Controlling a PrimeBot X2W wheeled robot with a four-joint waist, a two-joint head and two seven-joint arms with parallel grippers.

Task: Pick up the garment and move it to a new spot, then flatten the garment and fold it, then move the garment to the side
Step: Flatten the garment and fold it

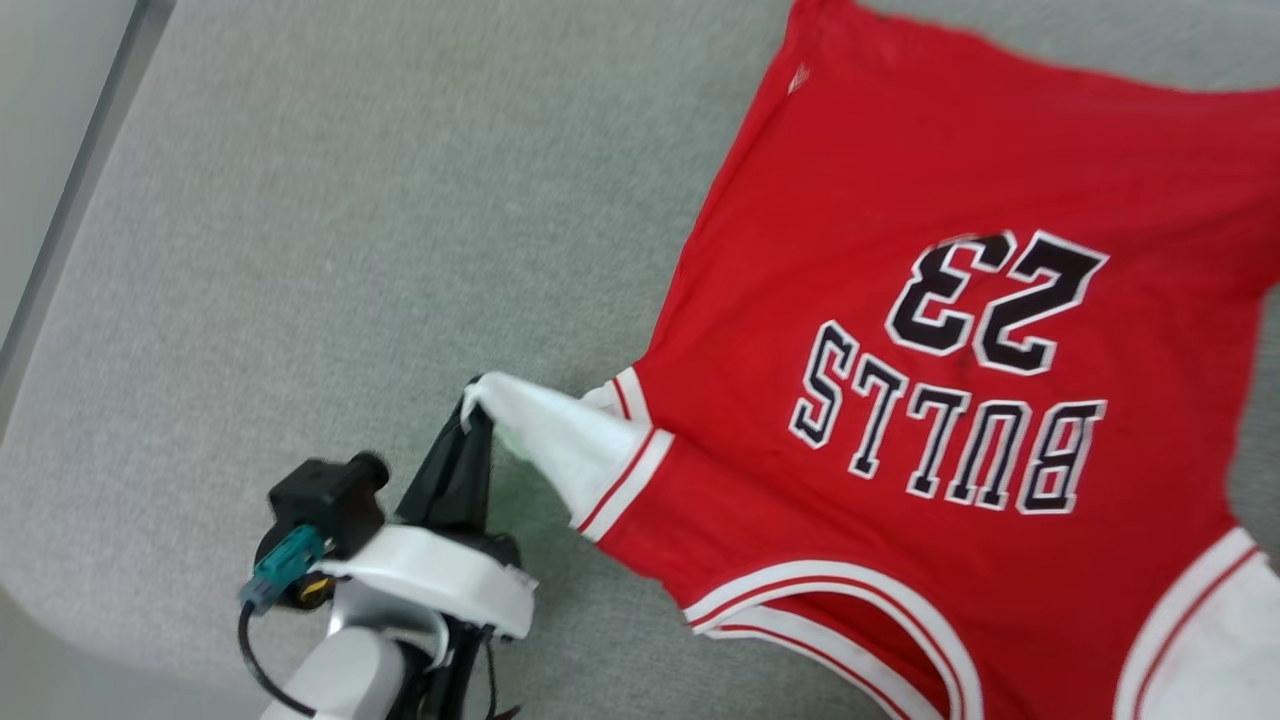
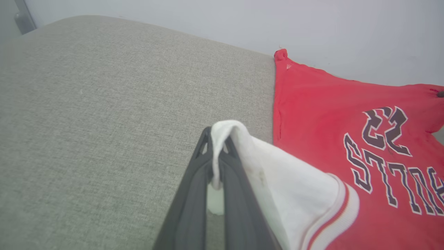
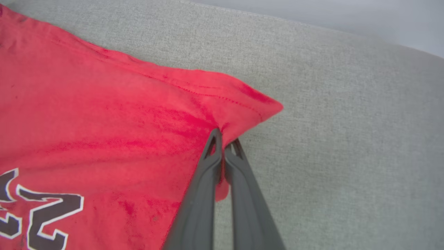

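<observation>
A big soft grey cloth-covered cushion (image 1: 300, 200) with round corners fills most of the room we see. A plain pale wall (image 2: 242, 21) stands just behind it. A dark grey strip (image 1: 66, 200) runs beside its left edge. The light is soft and even.

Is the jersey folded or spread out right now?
Spread: the jersey lies lettering-up; left claw pinches its white sleeve, right claw a red corner.

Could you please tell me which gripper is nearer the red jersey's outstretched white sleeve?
Left. The left gripper pinches the tip of that white sleeve; the right gripper clamps the edge of the red jersey T-shirt by a hem corner.
</observation>
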